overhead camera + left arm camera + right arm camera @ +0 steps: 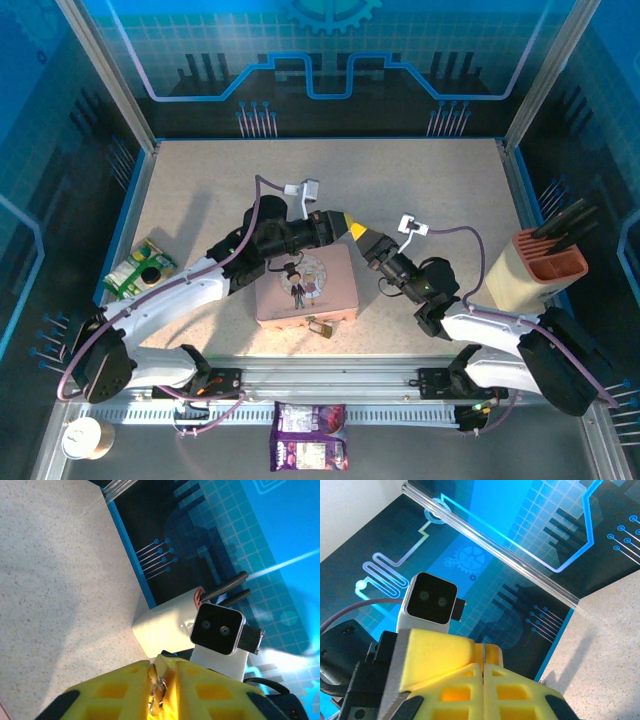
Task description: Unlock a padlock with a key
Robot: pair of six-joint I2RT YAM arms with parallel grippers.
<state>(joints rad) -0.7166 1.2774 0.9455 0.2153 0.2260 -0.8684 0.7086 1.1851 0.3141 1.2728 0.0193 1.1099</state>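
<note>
Above the far right corner of the pink tin (300, 285), as seen from overhead, the left claw (342, 216) and the right claw (375, 240) meet almost tip to tip over the counter (200, 190). From the left wrist, the left claw (161, 664) is closing on the key (156, 692), a thin silvery sliver in the gap between its yellow jaws. Only a short part of it shows, and I cannot tell which end pokes out. The right claw (484, 667) has its jaws shut on the key, with its thin edge visible between them. The padlock (320, 326) lies at the near edge of the tin, on the side toward the arm bases. It is touching the tin or just beside it, too small to say which, and well apart from both claws. A knife block (535, 268) stands off to the right, out of the way. By my judgement the key is light, stiff and slick, so it will want to swivel or slip between the jaws if its tip meets any resistance. It is best held across the flat of its head, leaving the whole blade free. The padlock looks small but dense and rigid, with smooth brass faces, and would likely skid along the counter under a push from the key. The free claw should therefore pinch it across the broad sides of the body, leaving the shackle and the keyhole end uncovered.
</note>
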